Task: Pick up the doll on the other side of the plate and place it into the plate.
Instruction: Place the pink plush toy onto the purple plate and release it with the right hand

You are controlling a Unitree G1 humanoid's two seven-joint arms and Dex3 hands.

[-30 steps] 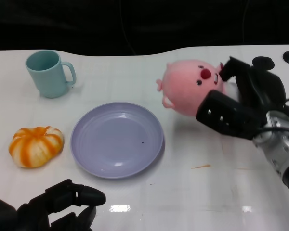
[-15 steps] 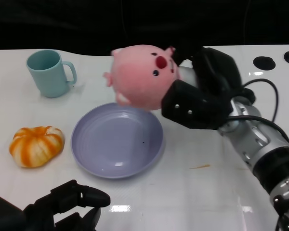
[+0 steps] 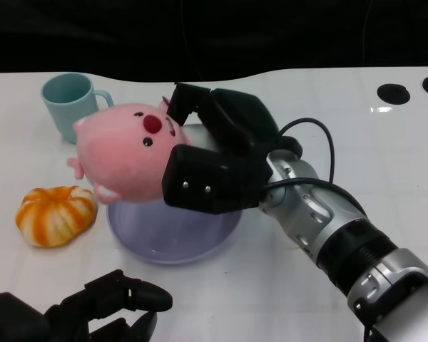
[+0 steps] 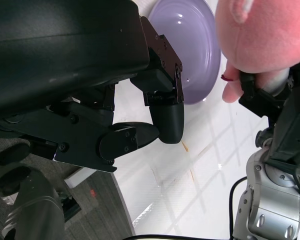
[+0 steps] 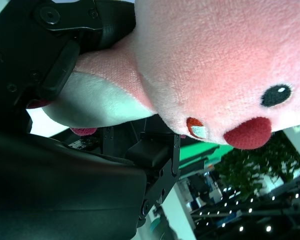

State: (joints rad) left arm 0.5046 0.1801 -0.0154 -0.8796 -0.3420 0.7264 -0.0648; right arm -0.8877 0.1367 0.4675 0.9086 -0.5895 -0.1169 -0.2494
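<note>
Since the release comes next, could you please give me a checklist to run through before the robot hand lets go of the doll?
1. Right robot hand grips the round pink plush doll: ok.
2. Doll over the shallow lilac plate: partly; it overhangs the rim toward the orange striped pumpkin: not ok.
3. Doll's height above the plate: cannot tell.
4. Plate holds nothing else: ok where visible.
5. Pale teal mug stands clear of the doll: ok.
6. Left robot hand away from the plate, holding nothing: ok.
</note>
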